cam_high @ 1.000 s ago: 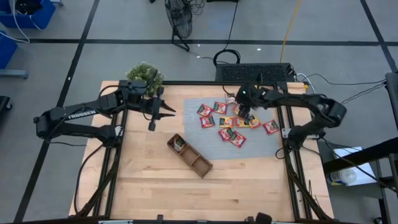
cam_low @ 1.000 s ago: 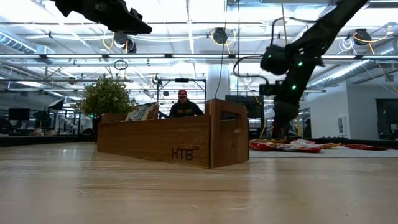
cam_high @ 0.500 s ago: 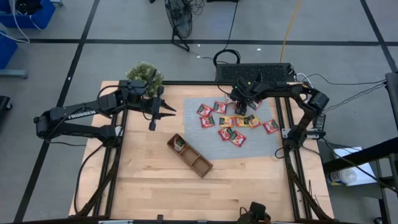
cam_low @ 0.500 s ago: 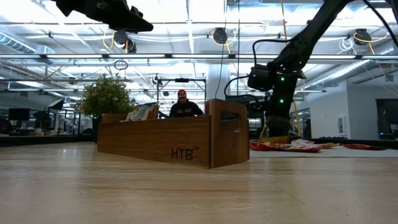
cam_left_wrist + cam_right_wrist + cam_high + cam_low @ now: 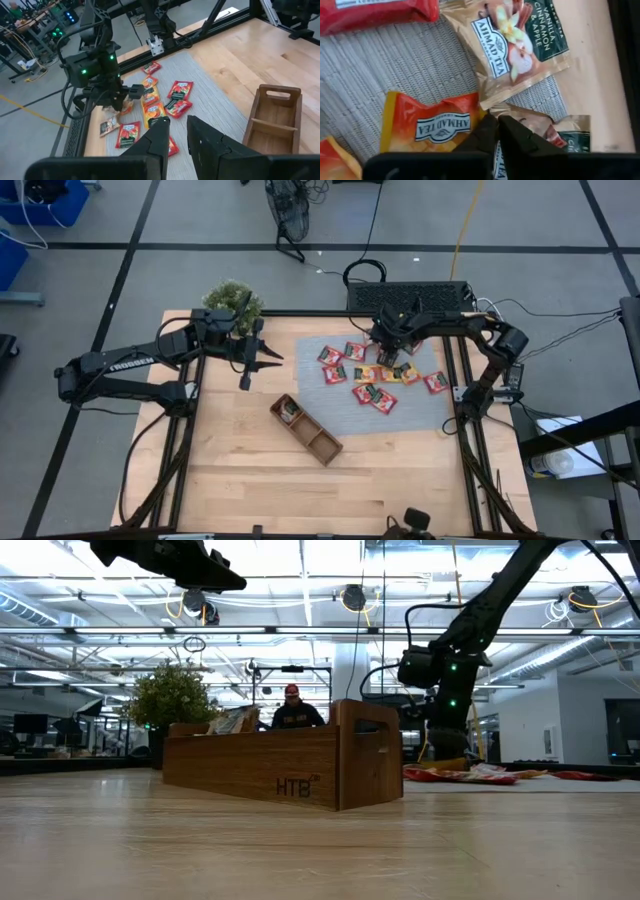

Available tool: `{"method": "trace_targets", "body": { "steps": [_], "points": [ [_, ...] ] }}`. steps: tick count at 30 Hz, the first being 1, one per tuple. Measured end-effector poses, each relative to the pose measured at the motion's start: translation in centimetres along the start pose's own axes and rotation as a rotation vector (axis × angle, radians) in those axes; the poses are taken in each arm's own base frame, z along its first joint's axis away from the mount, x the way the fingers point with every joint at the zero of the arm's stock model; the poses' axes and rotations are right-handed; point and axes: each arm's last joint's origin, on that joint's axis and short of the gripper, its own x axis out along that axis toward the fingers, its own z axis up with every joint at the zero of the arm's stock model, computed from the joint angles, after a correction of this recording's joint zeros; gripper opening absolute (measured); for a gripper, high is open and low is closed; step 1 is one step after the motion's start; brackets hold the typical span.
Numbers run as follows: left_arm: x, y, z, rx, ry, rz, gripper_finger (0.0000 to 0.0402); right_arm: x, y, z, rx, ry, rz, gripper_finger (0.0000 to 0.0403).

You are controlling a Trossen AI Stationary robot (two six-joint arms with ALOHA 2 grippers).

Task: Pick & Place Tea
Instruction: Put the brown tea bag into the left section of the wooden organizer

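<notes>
Foil tea sachets [image 5: 372, 376] in red, orange and green with pale labels, scattered on grey mat [image 5: 340, 415] near worktop's far right edge, right gripper [image 5: 495, 121] pinched shut among them, hold unclear, left gripper [image 5: 176, 131] narrowly parted, empty, tray [image 5: 306, 430] mid-worktop.

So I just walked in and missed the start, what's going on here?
The right tool is down on the grey mat among the tea sachets, its fingers shut at the edge of an orange sachet. The left tool hangs above the table to the side, holding nothing visible. The wooden tray sits nearer the table's middle with something in one end compartment.
</notes>
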Motion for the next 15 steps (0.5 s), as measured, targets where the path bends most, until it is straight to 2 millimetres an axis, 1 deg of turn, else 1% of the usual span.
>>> {"method": "trace_targets", "body": {
  "steps": [2,4,7,9,13,15],
  "points": [
    [0.0,0.0,0.0,0.0,0.0,0.0,0.0074,-0.5,0.5,0.2,-0.022,-0.002,-0.026,0.0008],
    [0.0,0.0,0.0,0.0,0.0,0.0,0.0074,-1.5,1.2,0.4,-0.07,-0.004,-0.087,0.0002],
    [0.0,0.0,0.0,0.0,0.0,0.0,0.0074,-4.0,2.3,1.4,-0.136,-0.07,-0.219,0.0001],
    [0.0,0.0,0.0,0.001,0.0,0.0,0.0074,-5.7,3.2,1.7,-0.171,-0.109,-0.283,0.0],
    [0.0,0.0,0.0,0.001,0.0,0.0,0.0074,-9.5,5.8,2.3,-0.198,-0.246,-0.396,0.0],
    [0.0,0.0,0.0,0.001,-0.001,0.0,0.0074,-10.8,7.0,2.4,-0.2,-0.299,-0.43,0.0]
  ]
}}
